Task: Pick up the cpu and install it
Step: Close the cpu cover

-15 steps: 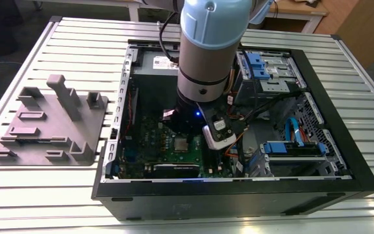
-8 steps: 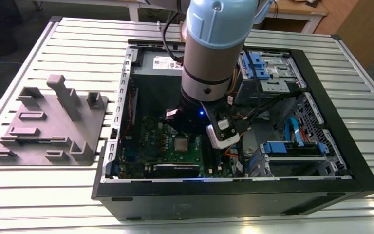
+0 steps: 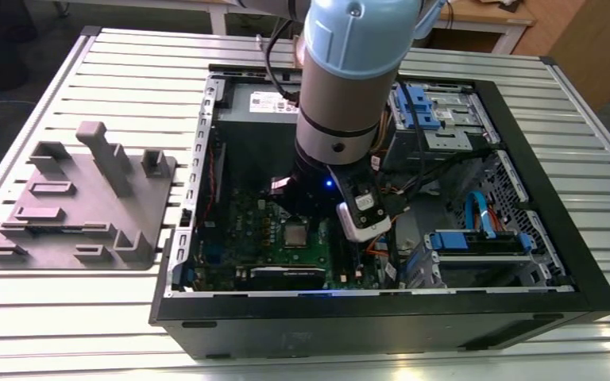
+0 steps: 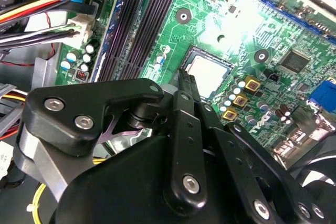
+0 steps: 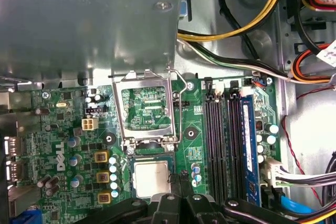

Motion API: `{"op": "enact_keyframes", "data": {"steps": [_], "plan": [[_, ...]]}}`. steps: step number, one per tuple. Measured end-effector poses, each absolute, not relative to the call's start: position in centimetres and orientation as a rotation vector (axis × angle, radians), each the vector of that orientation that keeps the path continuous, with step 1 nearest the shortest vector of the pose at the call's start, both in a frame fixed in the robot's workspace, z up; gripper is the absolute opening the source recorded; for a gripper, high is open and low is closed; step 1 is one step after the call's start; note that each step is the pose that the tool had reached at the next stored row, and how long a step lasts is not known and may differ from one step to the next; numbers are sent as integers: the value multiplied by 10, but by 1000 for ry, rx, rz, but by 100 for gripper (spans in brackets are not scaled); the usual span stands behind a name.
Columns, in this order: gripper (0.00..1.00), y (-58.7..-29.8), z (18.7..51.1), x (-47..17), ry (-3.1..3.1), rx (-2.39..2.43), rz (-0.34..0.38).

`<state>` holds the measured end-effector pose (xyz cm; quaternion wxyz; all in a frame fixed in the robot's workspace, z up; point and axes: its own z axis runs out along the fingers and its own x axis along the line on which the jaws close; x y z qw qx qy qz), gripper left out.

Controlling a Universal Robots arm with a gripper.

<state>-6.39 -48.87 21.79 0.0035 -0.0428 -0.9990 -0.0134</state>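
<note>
First, noted a grey plastic fixture block (image 3: 77, 202) at the exterior view's left. Found the small square silvery-topped cpu (image 5: 152, 177) lying flat in its socket on the green motherboard (image 5: 191, 153), hinged metal frame (image 5: 119, 108) raised. Saw the black gripper (image 5: 180, 178) just beside its edge, claw seemingly pinched narrow, holding nothing.

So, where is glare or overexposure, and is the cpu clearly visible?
In the second wrist view, strong glare whitens the motherboard beside the cpu; in the first wrist view, a strip along the grey metal panel is blown out white; the cpu is clear in both.
</note>
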Motion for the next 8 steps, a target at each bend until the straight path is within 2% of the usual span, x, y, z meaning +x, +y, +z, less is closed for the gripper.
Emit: {"op": "enact_keyframes", "data": {"steps": [8], "plan": [[10,-483,218,-64,-3131,-134,-42]]}}
